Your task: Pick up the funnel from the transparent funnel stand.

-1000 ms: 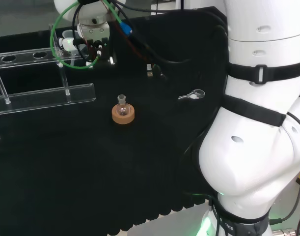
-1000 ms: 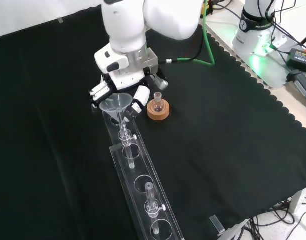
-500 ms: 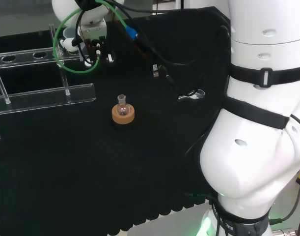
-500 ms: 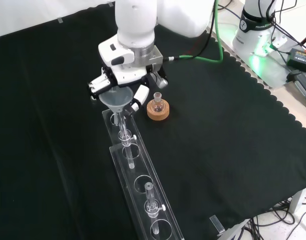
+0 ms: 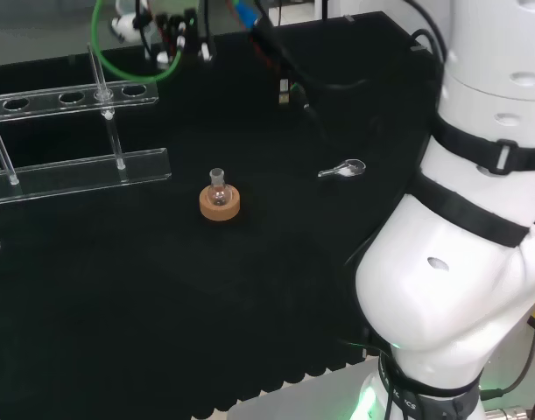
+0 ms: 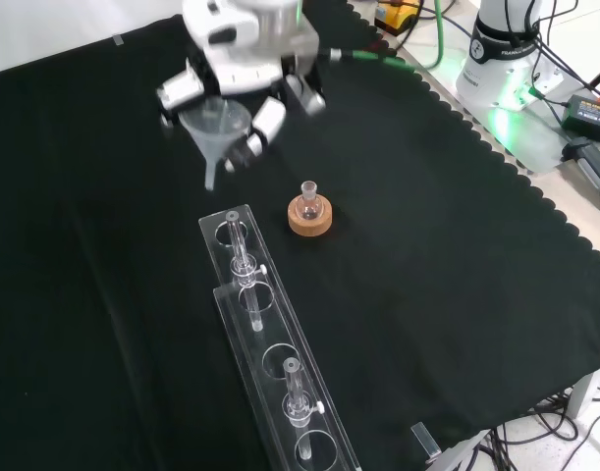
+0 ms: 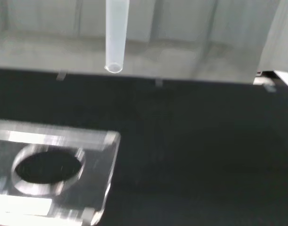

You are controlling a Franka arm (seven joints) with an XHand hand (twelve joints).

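Lifted clear of the transparent funnel stand point(image 6: 270, 378) since the earlier frames, the funnel point(image 6: 216, 128) hangs above the black cloth of the tabletop point(image 6: 457, 265), its stem tip free of the stand's end hole in the front view. The hand point(image 6: 245, 83) has its fingers curled around the clear conical bowl. "FRANKA" is legible on the robot arm's base; a small round-bottomed glass flask point(image 6: 308, 199) sits on a cork ring point(image 6: 310, 218) beside the stand.
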